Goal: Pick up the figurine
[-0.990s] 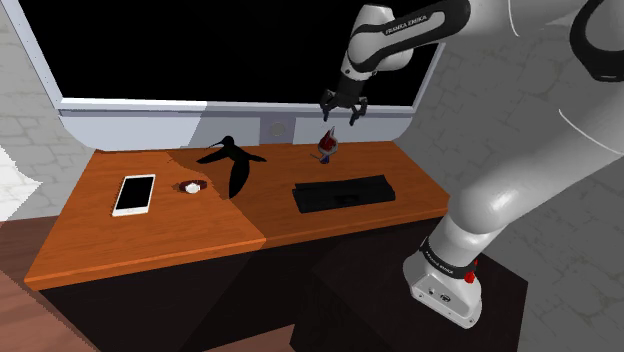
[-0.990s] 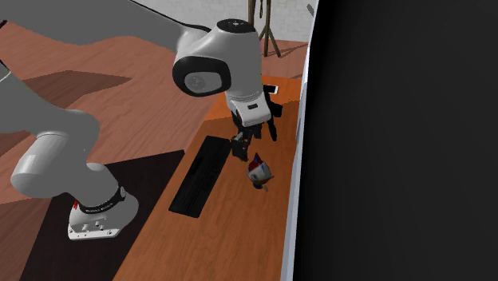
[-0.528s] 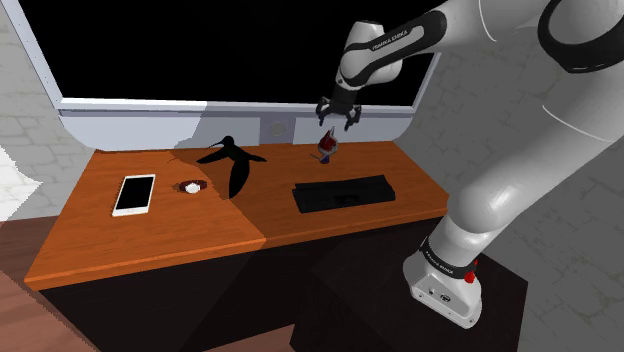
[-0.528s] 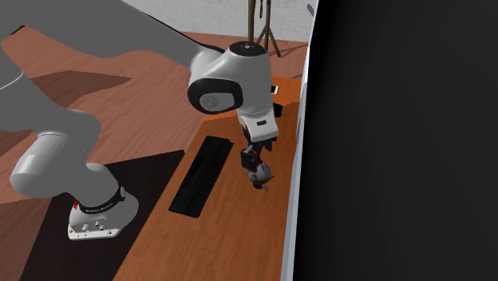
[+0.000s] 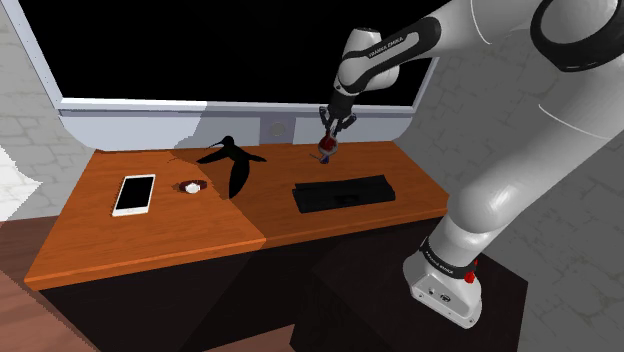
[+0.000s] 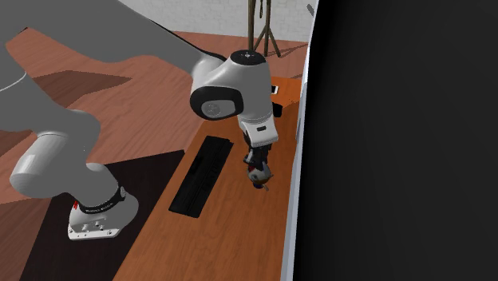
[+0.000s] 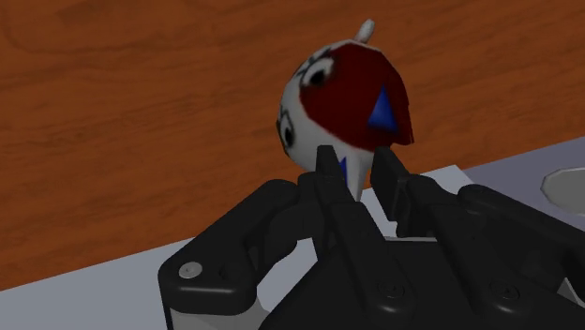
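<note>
The figurine [image 7: 345, 98] is a small white head-like piece with a dark red cap and a blue mark. It stands on the wooden desk [image 5: 150, 235] close to the light grey lower edge of the big monitor. My black gripper [image 7: 359, 173] has come down on it from above and is shut on its narrow end, one finger on each side. From the shoulder view the gripper [image 5: 329, 133] sits right over the figurine [image 5: 325, 151]. The second exterior view has the gripper [image 6: 255, 162] on top of the figurine [image 6: 258, 177], beside the monitor's frame.
A black keyboard [image 5: 342, 192] lies just in front of the figurine. A black bird-shaped ornament [image 5: 232, 160], a small watch-like object [image 5: 193, 186] and a white phone [image 5: 134, 194] sit toward the shoulder view's left. The black area [image 5: 200, 50] is the big monitor's screen, inside its frame.
The gripper came down from above the figurine onto it, and its spread fingers closed around the figurine. The figurine has stayed in place on the desk.
</note>
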`<state>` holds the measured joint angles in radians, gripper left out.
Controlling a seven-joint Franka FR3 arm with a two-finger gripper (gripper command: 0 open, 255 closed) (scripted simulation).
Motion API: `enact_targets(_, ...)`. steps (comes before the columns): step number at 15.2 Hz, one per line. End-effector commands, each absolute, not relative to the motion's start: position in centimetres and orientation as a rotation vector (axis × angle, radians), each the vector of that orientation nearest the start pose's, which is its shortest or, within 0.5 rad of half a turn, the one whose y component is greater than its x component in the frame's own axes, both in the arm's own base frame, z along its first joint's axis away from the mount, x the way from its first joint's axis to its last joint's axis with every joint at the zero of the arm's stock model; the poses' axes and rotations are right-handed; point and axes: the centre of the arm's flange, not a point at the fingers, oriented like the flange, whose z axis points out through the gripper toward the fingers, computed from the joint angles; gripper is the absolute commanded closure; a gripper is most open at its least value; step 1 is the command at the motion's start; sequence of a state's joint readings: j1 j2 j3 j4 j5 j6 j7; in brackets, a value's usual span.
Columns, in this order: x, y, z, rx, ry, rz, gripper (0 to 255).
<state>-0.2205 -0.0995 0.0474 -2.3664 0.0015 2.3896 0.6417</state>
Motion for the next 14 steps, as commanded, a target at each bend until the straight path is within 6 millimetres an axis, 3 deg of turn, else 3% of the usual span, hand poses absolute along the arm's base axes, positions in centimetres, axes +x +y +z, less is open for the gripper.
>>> enact_targets(1, 49.1, -8.6, 37.7, -2.856, 1.234, -0.186, 255)
enact_targets(6, 49.1, -8.6, 37.6, -2.856, 1.234, -0.186, 255)
enact_targets(14, 49.1, -8.6, 41.8, -2.856, 1.234, -0.186, 255)
